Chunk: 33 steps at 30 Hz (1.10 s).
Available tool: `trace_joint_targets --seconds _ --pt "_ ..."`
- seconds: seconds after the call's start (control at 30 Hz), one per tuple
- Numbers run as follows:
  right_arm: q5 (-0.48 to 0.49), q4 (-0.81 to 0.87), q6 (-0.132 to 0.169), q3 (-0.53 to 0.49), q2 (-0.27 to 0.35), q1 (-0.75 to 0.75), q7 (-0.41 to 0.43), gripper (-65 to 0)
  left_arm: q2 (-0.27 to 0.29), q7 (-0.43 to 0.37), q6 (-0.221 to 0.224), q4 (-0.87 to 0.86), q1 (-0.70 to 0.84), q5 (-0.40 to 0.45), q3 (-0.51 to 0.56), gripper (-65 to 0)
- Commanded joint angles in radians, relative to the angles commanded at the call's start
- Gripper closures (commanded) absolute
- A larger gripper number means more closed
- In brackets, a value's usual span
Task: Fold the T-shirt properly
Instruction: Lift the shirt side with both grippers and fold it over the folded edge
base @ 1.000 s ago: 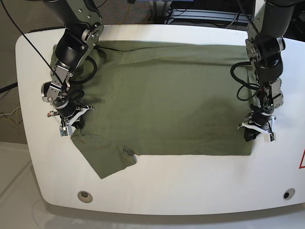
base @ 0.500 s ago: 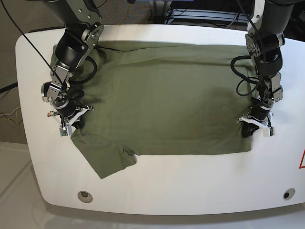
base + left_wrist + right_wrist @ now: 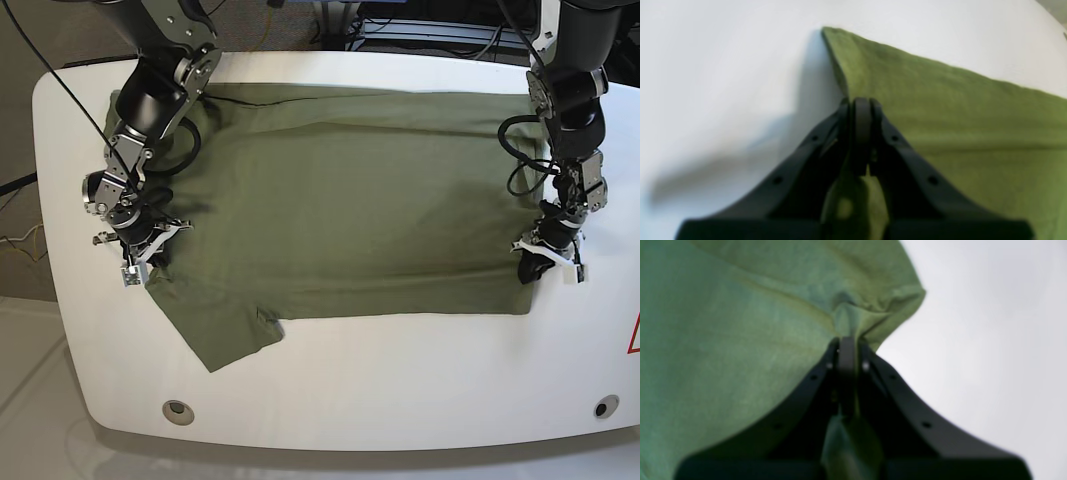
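Note:
The olive-green T-shirt (image 3: 350, 200) lies spread across the white table (image 3: 400, 380), one short sleeve (image 3: 225, 335) pointing toward the front left. My left gripper (image 3: 528, 272) is shut on the T-shirt's hem edge at the right side; in the left wrist view its fingers (image 3: 860, 113) pinch the cloth (image 3: 940, 110) near a corner. My right gripper (image 3: 150, 262) is shut on the T-shirt's left edge above the sleeve; the right wrist view shows its fingers (image 3: 846, 350) pinching a bunched fold of cloth (image 3: 740, 340).
Two round holes (image 3: 179, 410) (image 3: 604, 407) sit in the table near its front edge. Black cables (image 3: 515, 165) hang from the arm on the right. A red mark (image 3: 634, 335) shows at the table's right edge.
Both grippers have shifted slightly away from the front edge, dragging the cloth with them. The right hem has moved right and back, and the front edge sits farther from the table's front.

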Motion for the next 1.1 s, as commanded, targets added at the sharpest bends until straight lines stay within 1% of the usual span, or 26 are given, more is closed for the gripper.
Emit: trace_joint_targets --seconds 0.07,0.2,0.43,0.47,0.6,0.67,0.77,0.93,1.07,1.1 --pt "0.0 0.029 0.0 0.0 0.0 0.0 -0.015 0.0 -0.012 0.0 0.0 0.012 -0.002 0.0 -0.002 -0.8" --pt "0.0 0.074 0.0 0.0 0.0 0.0 -0.054 0.0 -0.015 0.015 0.002 0.084 0.006 0.0 -0.011 -0.8" --pt "0.0 0.143 0.0 0.0 -0.002 -0.002 -0.097 0.0 -0.015 0.186 0.0 0.275 0.008 0.002 -0.071 -0.9" --pt "0.0 0.158 0.0 0.0 -0.002 -0.003 -0.107 0.0 -0.014 0.222 0.0 0.318 0.008 0.002 -0.078 -0.9" --pt "0.0 0.204 0.0 -0.003 -0.003 -0.026 -0.135 0.0 -0.009 0.313 0.0 0.44 0.021 0.002 -0.08 -0.9" --pt "0.0 0.232 0.0 -0.005 -0.009 -0.037 -0.137 0.0 0.005 0.358 0.0 0.506 0.034 0.002 -0.078 -0.9" --pt "-0.008 0.272 0.0 -0.005 -0.038 -0.054 -0.137 0.0 0.037 0.416 0.0 0.606 0.051 0.002 -0.078 -0.9" --pt "-0.009 0.364 0.0 -0.005 -0.054 -0.106 -0.137 0.0 0.064 0.522 0.0 0.769 0.089 0.002 -0.077 -0.9" --pt "-0.009 0.431 0.0 -0.006 -0.077 -0.15 -0.137 0.0 0.097 0.615 0.0 0.891 0.124 0.003 -0.077 -0.9" --pt "-0.009 0.443 0.0 -0.006 -0.077 -0.158 -0.137 0.0 0.101 0.628 0.0 0.913 0.133 0.003 -0.075 -0.9"
